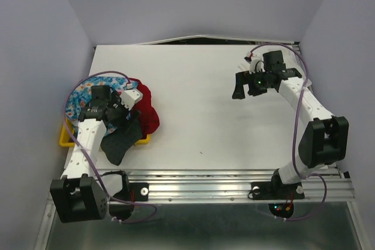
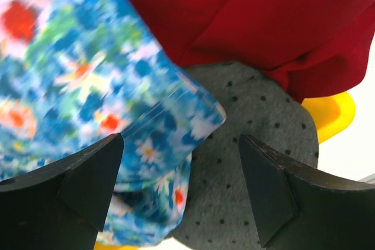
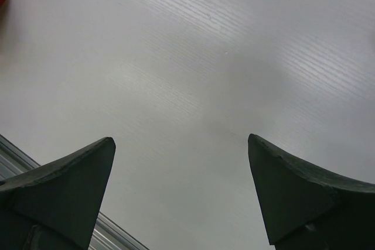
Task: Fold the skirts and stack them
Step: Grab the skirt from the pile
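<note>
Skirts lie heaped in a yellow tray (image 1: 63, 139) at the table's left edge. The blue flower-print skirt (image 1: 79, 95) is at the far left, the red skirt (image 1: 149, 109) on the right, and the dark grey dotted skirt (image 1: 120, 141) hangs over the tray's front. My left gripper (image 1: 126, 118) is open just above the heap; its wrist view shows the flower-print skirt (image 2: 76, 80), the red skirt (image 2: 246, 16) and the grey dotted skirt (image 2: 252, 127) between the jaws (image 2: 181, 162). My right gripper (image 1: 246, 89) is open and empty above the bare table at the far right. The white skirt lies at the table's back right, partly under my right arm.
A metal rail (image 1: 234, 182) runs along the table's near edge. Grey walls close in the left, right and back sides. The tray's corner shows in the left wrist view (image 2: 337, 112). The right wrist view shows mostly bare white table (image 3: 193, 57).
</note>
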Action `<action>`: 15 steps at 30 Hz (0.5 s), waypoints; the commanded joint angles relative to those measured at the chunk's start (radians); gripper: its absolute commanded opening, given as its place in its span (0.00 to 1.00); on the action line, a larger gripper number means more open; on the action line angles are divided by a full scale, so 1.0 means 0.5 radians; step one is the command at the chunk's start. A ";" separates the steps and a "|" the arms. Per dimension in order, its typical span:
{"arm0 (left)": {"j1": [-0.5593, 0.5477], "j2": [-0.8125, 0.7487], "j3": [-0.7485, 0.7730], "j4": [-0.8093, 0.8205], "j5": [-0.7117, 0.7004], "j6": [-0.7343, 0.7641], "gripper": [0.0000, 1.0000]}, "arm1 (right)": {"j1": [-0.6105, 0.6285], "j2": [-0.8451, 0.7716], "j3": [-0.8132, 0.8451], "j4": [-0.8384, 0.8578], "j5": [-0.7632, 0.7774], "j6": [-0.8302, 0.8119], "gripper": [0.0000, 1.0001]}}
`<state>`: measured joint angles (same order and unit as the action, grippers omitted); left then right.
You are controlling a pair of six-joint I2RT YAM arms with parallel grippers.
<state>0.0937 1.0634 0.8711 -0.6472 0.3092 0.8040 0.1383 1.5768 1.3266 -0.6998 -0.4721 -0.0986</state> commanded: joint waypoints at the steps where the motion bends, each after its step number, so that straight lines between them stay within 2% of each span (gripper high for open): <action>1: -0.110 0.088 -0.024 0.174 -0.075 0.021 0.90 | -0.004 -0.089 0.001 0.059 -0.001 0.019 1.00; 4: -0.120 0.180 0.006 0.285 -0.121 -0.080 0.82 | -0.004 -0.095 0.004 0.053 0.008 0.019 1.00; 5: -0.120 0.205 0.025 0.324 -0.130 -0.104 0.73 | -0.004 -0.104 0.007 0.050 0.008 0.013 1.00; 7: -0.120 0.263 0.077 0.358 -0.173 -0.181 0.65 | -0.004 -0.110 0.004 0.047 0.008 0.013 1.00; 10: -0.120 0.242 0.138 0.429 -0.232 -0.230 0.37 | -0.004 -0.132 -0.005 0.047 0.018 -0.002 1.00; 15: -0.120 0.128 0.279 0.368 -0.235 -0.252 0.14 | -0.004 -0.153 -0.033 0.044 0.005 -0.011 1.00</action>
<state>0.0345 1.1938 0.9207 -0.4965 0.2008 0.7078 0.1383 1.5467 1.3266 -0.6994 -0.4679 -0.0978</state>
